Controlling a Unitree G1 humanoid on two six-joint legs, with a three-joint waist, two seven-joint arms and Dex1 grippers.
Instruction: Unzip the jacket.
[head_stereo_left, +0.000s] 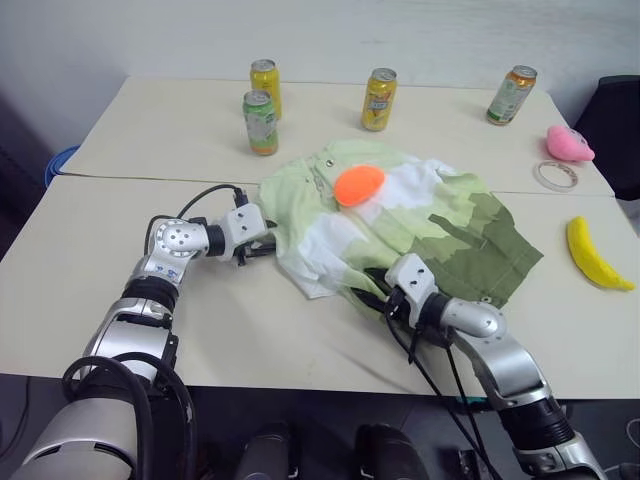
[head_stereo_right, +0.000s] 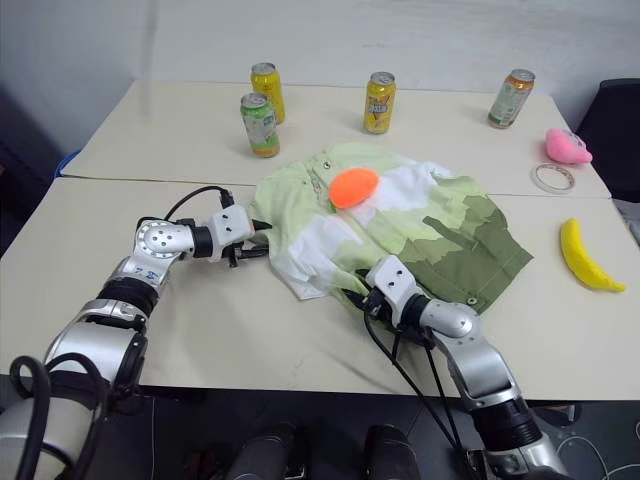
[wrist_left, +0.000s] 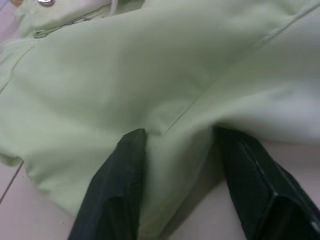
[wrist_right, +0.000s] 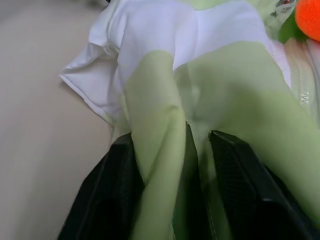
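The jacket lies crumpled in the middle of the table, in pale green, white and dark olive bands, with an orange round thing resting on its upper part. My left gripper is at the jacket's left edge. In the left wrist view its black fingers have a fold of pale green fabric between them. My right gripper is at the jacket's near edge, and its fingers are closing around a pale green fold. A metal snap and a seam line show near the collar.
Several drink cans stand along the far side of the table. A pink toy, a tape ring and a yellow banana lie at the right. Bare table spreads to the left of the jacket.
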